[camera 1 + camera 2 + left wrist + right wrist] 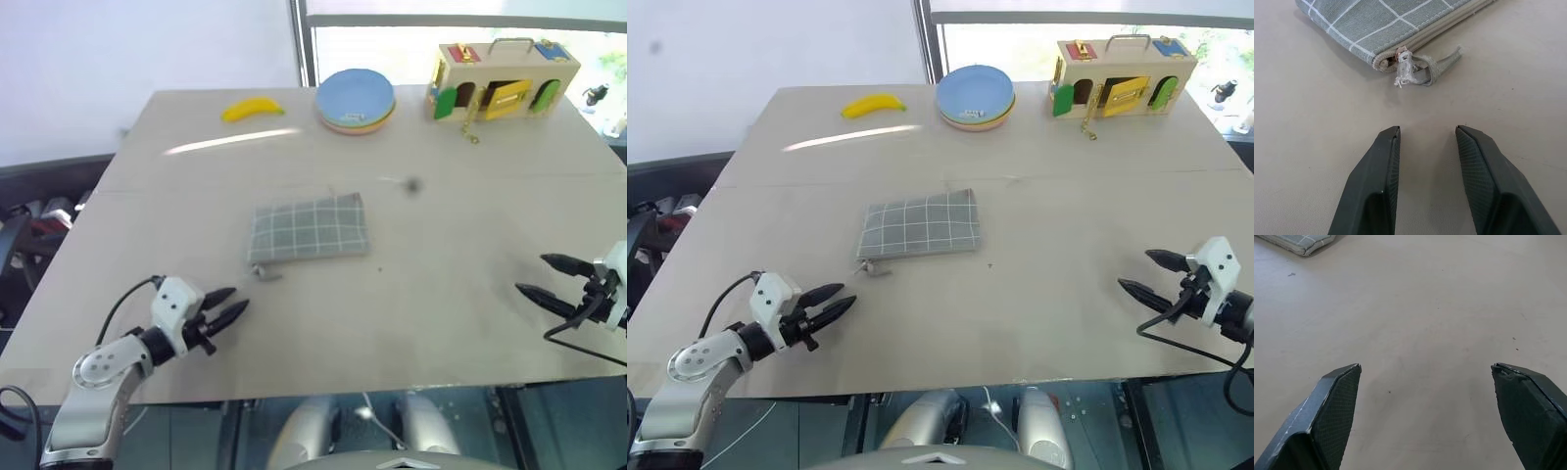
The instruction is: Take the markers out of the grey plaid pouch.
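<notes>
Lying flat near the middle of the tabletop (470,323), the grey plaid pouch (310,228) is zipped, its zipper pull (1409,72) at the near-left corner. The left gripper (227,306) hovers just short of that pull, jaws parted and grasping nothing. The right gripper (1144,276) sits near the right edge, spread wide and released, with bare surface between it and the pouch. Along the far edge sit a banana (252,109), stacked plates (355,100) and a wooden toy box (502,81).
</notes>
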### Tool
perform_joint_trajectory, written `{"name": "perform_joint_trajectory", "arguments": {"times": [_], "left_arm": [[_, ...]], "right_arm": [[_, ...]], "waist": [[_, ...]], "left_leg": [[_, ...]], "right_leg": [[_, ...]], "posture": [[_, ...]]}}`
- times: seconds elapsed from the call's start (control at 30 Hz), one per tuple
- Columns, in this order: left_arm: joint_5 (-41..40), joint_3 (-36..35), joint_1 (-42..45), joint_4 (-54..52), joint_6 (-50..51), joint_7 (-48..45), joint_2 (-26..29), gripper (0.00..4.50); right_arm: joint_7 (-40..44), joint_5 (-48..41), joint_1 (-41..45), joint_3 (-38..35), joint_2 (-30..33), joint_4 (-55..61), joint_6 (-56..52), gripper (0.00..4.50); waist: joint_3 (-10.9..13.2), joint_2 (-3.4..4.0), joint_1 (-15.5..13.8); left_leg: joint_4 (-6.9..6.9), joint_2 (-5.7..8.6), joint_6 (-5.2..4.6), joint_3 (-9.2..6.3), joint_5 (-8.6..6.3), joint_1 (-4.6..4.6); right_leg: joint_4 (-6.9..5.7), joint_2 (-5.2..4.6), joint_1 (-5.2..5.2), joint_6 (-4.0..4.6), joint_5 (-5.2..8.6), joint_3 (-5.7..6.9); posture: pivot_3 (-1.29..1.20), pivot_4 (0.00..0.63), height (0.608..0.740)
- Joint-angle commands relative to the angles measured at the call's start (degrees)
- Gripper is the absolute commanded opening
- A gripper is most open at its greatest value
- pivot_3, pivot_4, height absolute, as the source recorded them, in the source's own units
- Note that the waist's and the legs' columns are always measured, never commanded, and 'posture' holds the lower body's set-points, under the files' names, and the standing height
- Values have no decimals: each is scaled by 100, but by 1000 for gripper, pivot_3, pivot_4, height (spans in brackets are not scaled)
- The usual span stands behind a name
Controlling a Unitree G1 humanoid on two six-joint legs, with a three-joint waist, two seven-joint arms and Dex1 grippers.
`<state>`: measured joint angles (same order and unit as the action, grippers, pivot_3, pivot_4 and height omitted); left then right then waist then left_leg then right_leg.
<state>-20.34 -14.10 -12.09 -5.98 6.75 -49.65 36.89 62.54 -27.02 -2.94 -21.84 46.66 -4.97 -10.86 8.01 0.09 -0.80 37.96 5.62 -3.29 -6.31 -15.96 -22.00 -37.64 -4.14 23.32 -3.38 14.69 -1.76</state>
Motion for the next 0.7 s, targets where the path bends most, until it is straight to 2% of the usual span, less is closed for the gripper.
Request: {"name": "perform_joint_trajectory", "arguments": {"times": [0.03,0.7], "left_arm": [[-86,-185,-67,-184,-145,-60,72,1840],[-152,-339,72,-201,-153,-45,80,1840]], "right_arm": [[94,-104,-27,-210,86,139,83,4357],[177,-137,-24,-166,33,136,98,4357]], "waist": [[0,0,0],[0,0,0]], "left_leg": [[0,0,0,0,0,0],[-5,0,1,0,1,1]], "right_leg": [[0,0,0,0,0,0],[2,-1,0,0,0,0]], "posture": [[0,150,740],[0,150,740]]}}
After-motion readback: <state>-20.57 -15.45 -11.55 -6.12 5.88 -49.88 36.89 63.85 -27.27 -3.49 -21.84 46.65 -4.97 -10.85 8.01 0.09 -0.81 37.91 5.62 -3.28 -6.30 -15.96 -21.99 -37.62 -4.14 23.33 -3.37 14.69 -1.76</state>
